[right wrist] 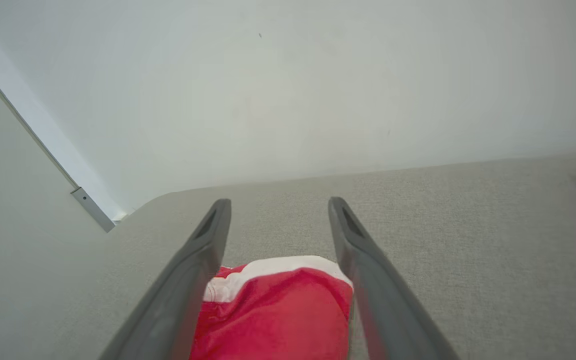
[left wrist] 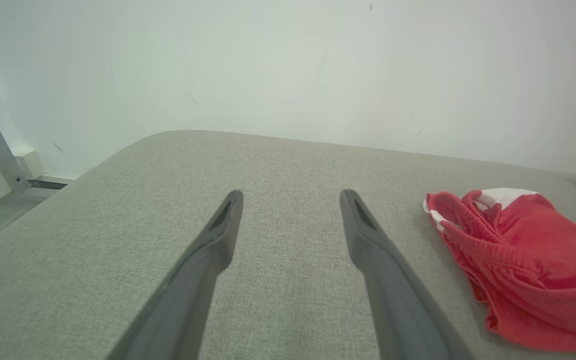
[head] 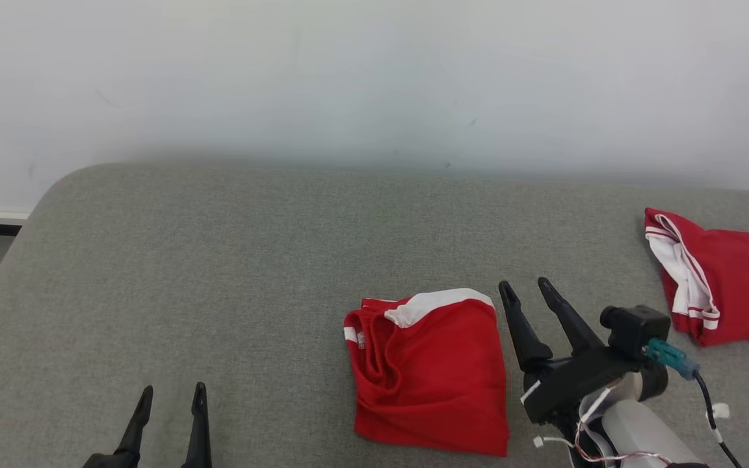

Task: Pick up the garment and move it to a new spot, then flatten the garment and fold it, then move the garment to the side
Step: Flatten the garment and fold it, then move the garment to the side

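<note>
right claw (head: 526, 284): wide open, the two fingers spread well apart with nothing pinched between them. It sits just beside the right edge of the garment (head: 430, 377), fingers pointing away from the robot and leaning a bit left in the head view.

right claw contact: in its own wrist view the red cloth shows low down between the two fingers, short of the tips. Honestly can't tell if a finger brushes the fabric or just hangs over it, so no grip as far as I can see.

left claw (head: 173, 387): also wide open and empty, down at the lower left of the head view over bare worktop (head: 218, 260), well apart from the garment.

garment: red with a white band, folded into a compact, roughly square bundle. It lies on the worktop a bit right of centre, with the gathered elastic side facing left and the white band along the far edge.

second red garment (head: 725, 286): another red and white piece at the far right of the worktop, apart from the right claw and cut off by the frame edge.

worktop: grey woven surface with a rounded far-left corner, up against a plain white wall (head: 348, 78).
</note>
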Tool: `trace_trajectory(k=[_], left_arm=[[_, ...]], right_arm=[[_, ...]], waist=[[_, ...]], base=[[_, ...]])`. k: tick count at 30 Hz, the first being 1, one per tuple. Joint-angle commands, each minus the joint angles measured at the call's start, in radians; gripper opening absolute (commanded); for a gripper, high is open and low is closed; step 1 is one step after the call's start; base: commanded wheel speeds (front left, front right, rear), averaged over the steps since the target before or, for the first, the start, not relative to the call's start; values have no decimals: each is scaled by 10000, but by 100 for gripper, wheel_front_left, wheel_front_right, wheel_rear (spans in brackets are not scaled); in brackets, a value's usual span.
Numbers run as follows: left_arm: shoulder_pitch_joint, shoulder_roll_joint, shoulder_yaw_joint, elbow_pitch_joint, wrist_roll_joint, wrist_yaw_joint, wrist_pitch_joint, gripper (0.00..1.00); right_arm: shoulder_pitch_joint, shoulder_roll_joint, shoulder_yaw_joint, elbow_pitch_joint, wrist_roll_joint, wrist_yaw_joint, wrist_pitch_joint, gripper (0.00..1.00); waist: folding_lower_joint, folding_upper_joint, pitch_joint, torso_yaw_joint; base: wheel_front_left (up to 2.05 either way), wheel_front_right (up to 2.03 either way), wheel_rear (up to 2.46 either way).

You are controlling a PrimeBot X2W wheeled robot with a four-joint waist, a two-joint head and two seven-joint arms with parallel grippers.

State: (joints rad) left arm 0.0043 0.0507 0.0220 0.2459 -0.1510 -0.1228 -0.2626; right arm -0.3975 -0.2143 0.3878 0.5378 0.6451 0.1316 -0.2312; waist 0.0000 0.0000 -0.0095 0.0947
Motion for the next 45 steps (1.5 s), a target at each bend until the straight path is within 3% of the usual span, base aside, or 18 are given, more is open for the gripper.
trace_trajectory(k=[1, 4, 10, 17, 23, 45], left_arm=[[156, -11, 55, -95, 106, 48, -30, 100], [213, -8, 190, -255, 174, 59, -30, 100], [360, -11, 409, -607, 205, 43, -30, 100], [452, -10, 318, -849, 277, 3, -30, 100], [539, -9, 263, -1077, 488, -43, -30, 100], [969, -10, 417, -1501, 682, -76, -30, 100]], right_arm=[[212, -122, -137, -86, -337, -26, -145, 100], [861, 54, -941, -436, -998, -26, -329, 100], [2392, 640, -2521, -2590, -3361, -26, -338, 100], [3741, 1426, -3544, -4137, -4491, -26, -340, 100], [4288, 1626, -3926, -4523, -4675, -26, -341, 100], [4566, 1651, -3688, -4324, -4512, -26, -342, 100]], waist=[[0, 0, 11, -171], [0, 0, 33, -373], [0, 0, 121, -745], [0, 0, 182, -1032], [0, 0, 213, -1155], [0, 0, 239, -1024]], base=[[0, 0, 0], [0, 0, 0], [0, 0, 0], [0, 0, 0], [0, 0, 0], [0, 0, 0]])
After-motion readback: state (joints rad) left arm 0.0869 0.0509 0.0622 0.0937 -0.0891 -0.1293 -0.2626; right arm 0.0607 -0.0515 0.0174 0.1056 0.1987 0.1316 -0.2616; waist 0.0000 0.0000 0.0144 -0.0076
